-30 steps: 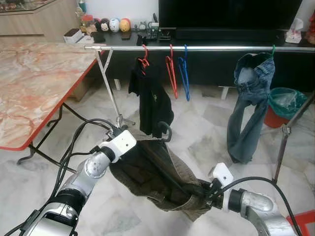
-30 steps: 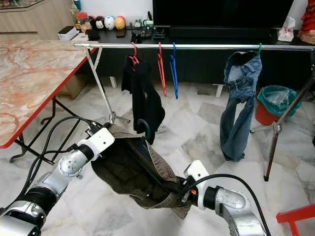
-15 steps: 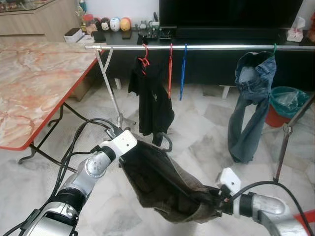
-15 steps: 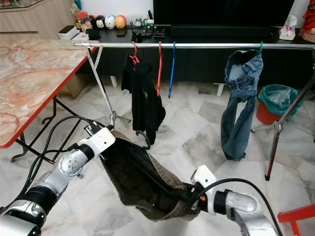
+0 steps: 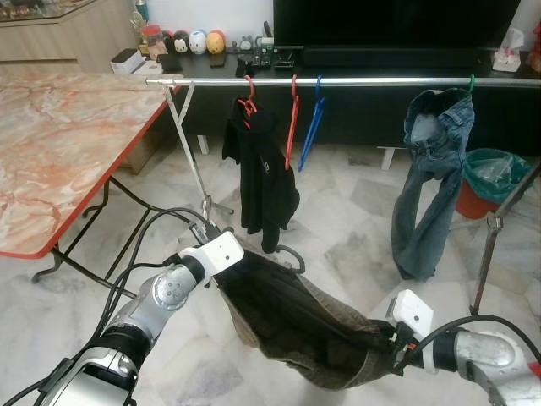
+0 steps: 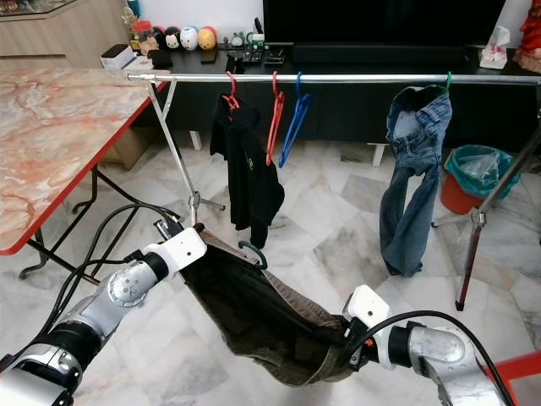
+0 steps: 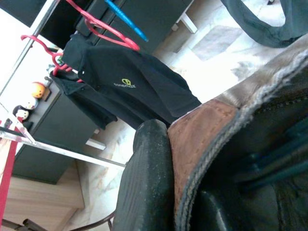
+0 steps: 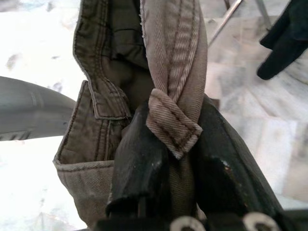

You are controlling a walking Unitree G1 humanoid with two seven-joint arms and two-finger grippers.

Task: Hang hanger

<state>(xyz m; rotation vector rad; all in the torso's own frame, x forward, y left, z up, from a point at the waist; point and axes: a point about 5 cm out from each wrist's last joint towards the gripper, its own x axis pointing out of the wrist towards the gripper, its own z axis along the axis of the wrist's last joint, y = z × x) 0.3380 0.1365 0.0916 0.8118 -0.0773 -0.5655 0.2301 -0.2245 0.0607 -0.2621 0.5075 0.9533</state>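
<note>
pale marble floor (image 5: 338,211) spreading under a red-edged marble bench (image 5: 59,144); dark low cabinet (image 5: 380,110) standing along the back wall beneath a black television (image 5: 389,24).

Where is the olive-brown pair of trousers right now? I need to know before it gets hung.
The olive-brown pair of trousers sags between the left gripper and right gripper, low in the left eye view, below the silver clothes rail and near the hanging black shirt.

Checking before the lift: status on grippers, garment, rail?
Left gripper and right gripper both shut on olive-brown trousers, slung between them on a dark hanger. Silver clothes rail ahead; black shirt hangs near the path.
</note>
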